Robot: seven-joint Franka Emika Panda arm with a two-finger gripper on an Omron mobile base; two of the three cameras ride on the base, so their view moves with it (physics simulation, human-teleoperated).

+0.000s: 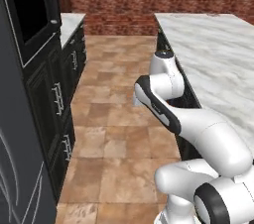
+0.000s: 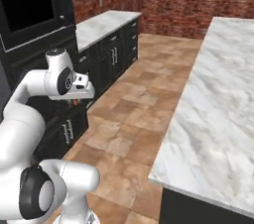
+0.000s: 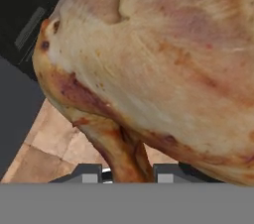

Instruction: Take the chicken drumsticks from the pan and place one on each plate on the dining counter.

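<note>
Between the gripper (image 3: 129, 174) fingertips at bottom centre, a chicken drumstick (image 3: 158, 64) is clamped by its narrow end.

Rendered kitchen, evenly and softly lit.
No hard shadows or glare are seen on the marble worktop (image 2: 213, 104); a pale sheen is carried by the tiled floor (image 1: 114, 119). The drumstick (image 3: 163, 64) is rendered close and slightly soft.

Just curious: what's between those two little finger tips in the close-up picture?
In the hand view, the narrow bony end of a chicken drumstick sits clamped in the gripper.
</note>
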